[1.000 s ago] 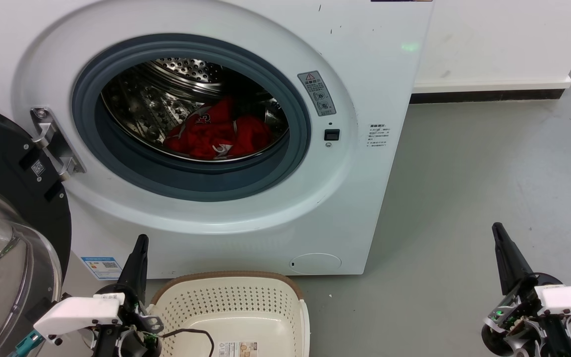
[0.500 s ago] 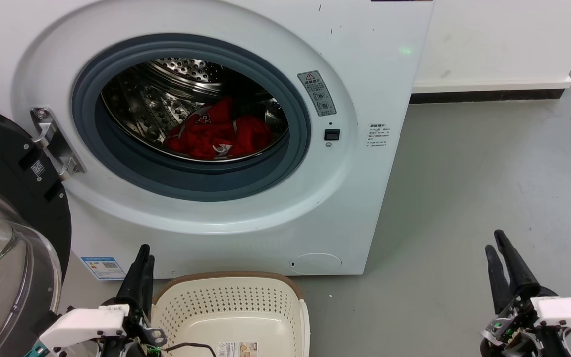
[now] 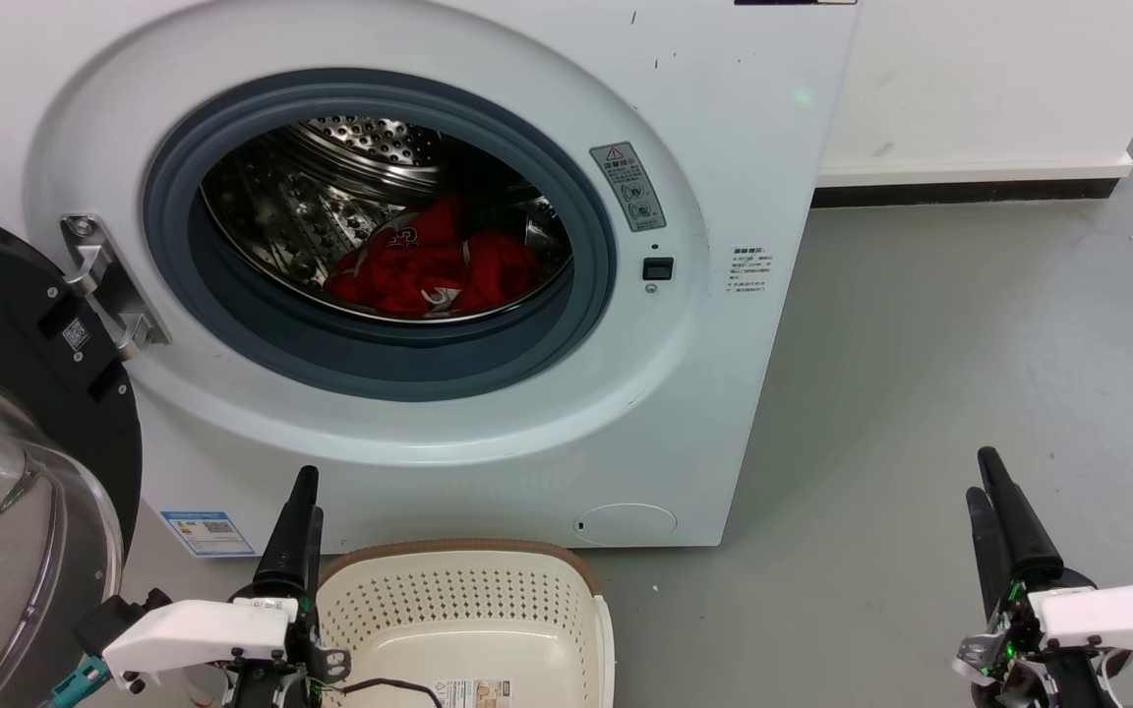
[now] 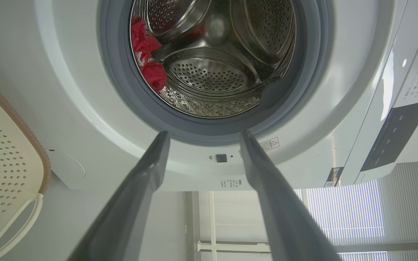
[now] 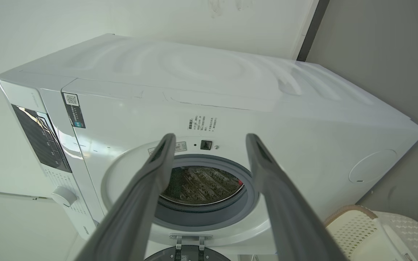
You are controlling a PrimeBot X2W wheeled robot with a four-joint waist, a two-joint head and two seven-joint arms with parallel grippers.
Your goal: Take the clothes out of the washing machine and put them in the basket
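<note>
Head view, left to right: a black-framed glass door (image 3: 6, 393) hangs open at the left edge, and the left gripper (image 3: 309, 492) hovers with fingers spread wide, holding nothing, just left of the cream basket (image 3: 458, 544) standing on the grey floor (image 3: 921, 324) before the white washing machine (image 3: 714, 413). Red clothes (image 3: 429, 267) with white trim lie bunched low inside its steel drum (image 3: 330, 206). Well to the right, the right gripper (image 3: 980, 474) hovers over the floor, fingers likewise spread and holding nothing.
</note>
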